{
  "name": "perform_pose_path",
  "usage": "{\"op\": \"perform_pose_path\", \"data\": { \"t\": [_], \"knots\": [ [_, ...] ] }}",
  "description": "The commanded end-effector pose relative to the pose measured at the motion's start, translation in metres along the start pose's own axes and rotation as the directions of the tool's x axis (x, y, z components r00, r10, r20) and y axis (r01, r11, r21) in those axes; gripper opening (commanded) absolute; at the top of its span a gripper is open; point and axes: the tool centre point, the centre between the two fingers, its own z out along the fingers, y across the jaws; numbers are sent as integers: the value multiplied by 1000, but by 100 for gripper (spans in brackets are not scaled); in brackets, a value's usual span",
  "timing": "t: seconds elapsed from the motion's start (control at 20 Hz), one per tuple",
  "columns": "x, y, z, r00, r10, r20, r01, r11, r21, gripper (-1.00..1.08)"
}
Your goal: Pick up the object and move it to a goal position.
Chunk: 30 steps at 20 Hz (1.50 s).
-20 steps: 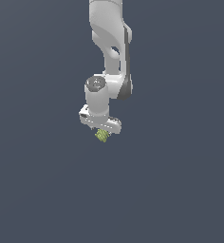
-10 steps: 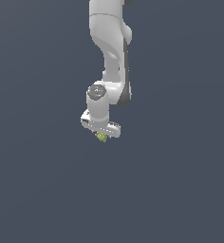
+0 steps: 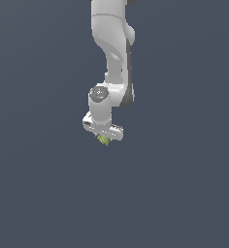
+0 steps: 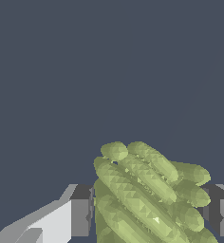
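Panda arm comes down from the top middle of the exterior view, white segments stacked one under the other, and ends just below the centre of the frame with the hand pointing down and tilted a bit toward the lower right. Under the white crossbar of the hand you can just make out the object, a tiny yellow-green lump poking out below, way smaller than the hand itself. Everything around it in that view is flat dark blue-grey, so I honestly can't tell whether it's near any surface. The wrist view is way clearer: the object fills the lower middle of the frame, a bunch of ridged, sausage-like green lobes lying diagonally side by side. The two fingers sit on either side of it, grey pads pressed right against its flanks, so the hand is pinching the object between them. One finger is in the lower left of that frame, the other at the lower right edge, partly cut off.
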Motion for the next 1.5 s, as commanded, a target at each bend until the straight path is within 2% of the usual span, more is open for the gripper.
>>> {"op": "perform_pose_path", "data": {
  "t": [0.0, 0.4, 1.05, 1.45],
  "knots": [
    [0, 0, 0, 1000, 0, -1, 0, 1000, 0, -100],
    [-16, -20, -2, 1000, 0, -1, 0, 1000, 0, -100],
    [-88, -108, -11, 1000, 0, 0, 0, 1000, 0, -100],
    [-107, -135, -14, 1000, 0, 0, 0, 1000, 0, -100]
  ]
}}
